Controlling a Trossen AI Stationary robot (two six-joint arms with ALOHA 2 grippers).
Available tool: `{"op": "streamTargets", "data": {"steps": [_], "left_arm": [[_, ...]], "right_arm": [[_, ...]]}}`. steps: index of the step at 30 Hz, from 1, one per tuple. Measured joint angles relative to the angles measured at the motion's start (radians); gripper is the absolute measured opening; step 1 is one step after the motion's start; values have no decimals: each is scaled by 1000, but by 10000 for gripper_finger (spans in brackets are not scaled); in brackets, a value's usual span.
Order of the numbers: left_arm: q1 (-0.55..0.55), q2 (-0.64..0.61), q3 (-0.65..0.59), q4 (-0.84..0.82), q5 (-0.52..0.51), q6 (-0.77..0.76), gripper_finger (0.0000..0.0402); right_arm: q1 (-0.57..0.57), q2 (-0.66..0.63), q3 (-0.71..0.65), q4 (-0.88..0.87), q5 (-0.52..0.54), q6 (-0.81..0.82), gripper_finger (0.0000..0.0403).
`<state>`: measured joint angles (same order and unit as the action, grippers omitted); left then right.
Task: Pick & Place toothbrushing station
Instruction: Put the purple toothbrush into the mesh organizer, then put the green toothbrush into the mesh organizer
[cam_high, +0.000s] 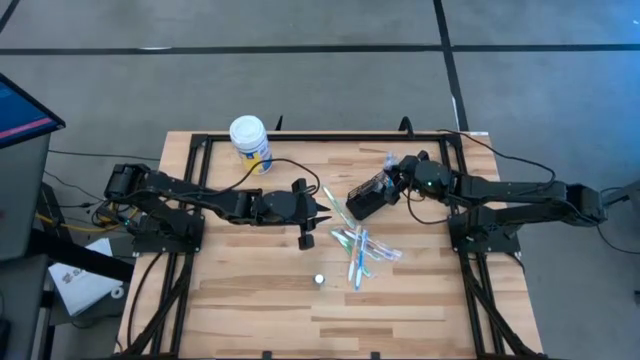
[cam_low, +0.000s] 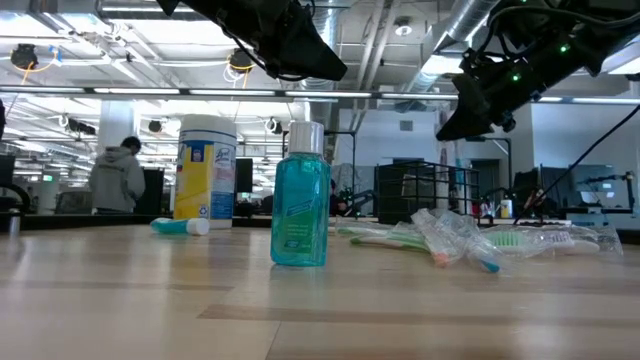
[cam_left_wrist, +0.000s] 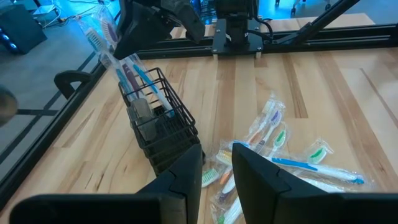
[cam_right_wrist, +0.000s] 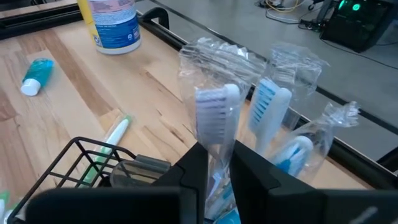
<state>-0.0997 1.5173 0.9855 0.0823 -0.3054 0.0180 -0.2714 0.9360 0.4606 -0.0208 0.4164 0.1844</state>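
The black wire-mesh holder (cam_high: 366, 198) stands on the table right of centre, with several wrapped blue and white toothbrushes (cam_left_wrist: 134, 78) sticking up out of it. My right gripper (cam_high: 393, 182) is at the holder's top, shut on a wrapped white toothbrush (cam_right_wrist: 214, 109). My left gripper (cam_high: 318, 216) hovers open and empty to the holder's left. More wrapped toothbrushes (cam_high: 358, 250) lie in a pile on the table, near of the holder. A small teal tube (cam_right_wrist: 34, 74) lies near the jar. My right gripper pinches the wrapped white toothbrush between its two fingers on the shaft just below the head (cam_right_wrist: 216, 158), over the clear wrap. The head with its bristles (cam_right_wrist: 211, 102) sticks out beyond the fingertips. The brush's lower end is hidden behind the fingers.
A white-lidded yellow-and-blue jar (cam_high: 250, 143) stands at the far left. A teal bottle with a white cap (cam_low: 300, 200) stands upright near the table's middle front. One green-and-white brush (cam_high: 335, 203) lies left of the holder. Black frame rails run along the table's sides.
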Motion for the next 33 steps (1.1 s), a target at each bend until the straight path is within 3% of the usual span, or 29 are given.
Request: {"op": "streamTargets", "data": {"steps": [12, 26, 33], "left_arm": [[0, 0, 0, 0, 0, 0, 83], [0, 0, 0, 0, 0, 0, 83], [0, 0, 0, -23, 0, 28, 83]], "right_arm": [[1, 0, 0, 7, -23, -27, 61], [2, -15, 12, 13, -27, -47, 152], [48, -57, 66, 4, -27, -64, 171]]}}
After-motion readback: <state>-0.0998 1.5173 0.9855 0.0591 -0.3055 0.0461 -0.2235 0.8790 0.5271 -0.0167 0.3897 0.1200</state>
